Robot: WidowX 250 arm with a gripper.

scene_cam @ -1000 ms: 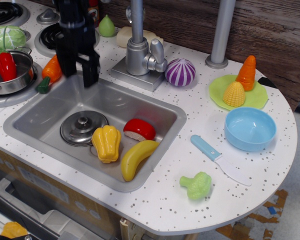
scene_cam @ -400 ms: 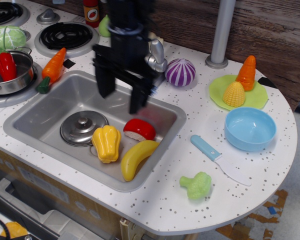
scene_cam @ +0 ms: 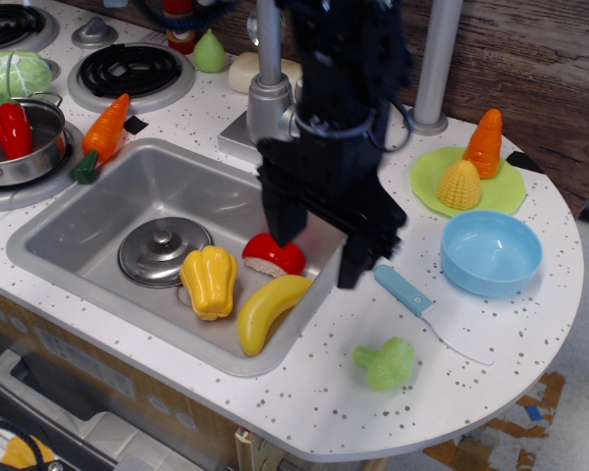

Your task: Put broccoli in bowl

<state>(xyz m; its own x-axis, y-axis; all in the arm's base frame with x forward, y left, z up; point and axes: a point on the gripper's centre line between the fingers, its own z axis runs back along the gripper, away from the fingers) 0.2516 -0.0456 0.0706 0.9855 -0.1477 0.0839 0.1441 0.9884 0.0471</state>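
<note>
In the single view, the black gripper (scene_cam: pixel 321 253) hangs over the right edge of the sink (scene_cam: pixel 88 231), its two fingers (scene_cam: pixel 283 218) spread apart and holding nothing, one over the red toy (scene_cam: pixel 275 257) in the basin and the other over the speckled desk (scene_cam: pixel 530 324) just beside the sink's rim. The broccoli (scene_cam: pixel 386 364) lies on the desk near the front edge, below and to the right of the gripper and apart from it, with no finger touching it. The bowl (scene_cam: pixel 492 252) sits empty farther right and toward the back, well apart from the broccoli, with a blue-handled toy knife (scene_cam: pixel 432 314) lying on the desk between the two. Behind the bowl a lime-green plate (scene_cam: pixel 432 191) carries a yellow corn cob (scene_cam: pixel 459 184) and an orange carrot (scene_cam: pixel 485 143). Inside the sink lie a metal lid (scene_cam: pixel 161 251), a yellow pepper (scene_cam: pixel 209 283) and a banana (scene_cam: pixel 267 311), the banana just beside the pepper. At the left a metal pot (scene_cam: pixel 34 157) holds a red pepper (scene_cam: pixel 11 128), a second carrot (scene_cam: pixel 102 138) rests beside the sink's back-left corner, and a pale cabbage (scene_cam: pixel 16 74) sits behind the pot. The arm hides the right part of the faucet (scene_cam: pixel 269 83).
</note>
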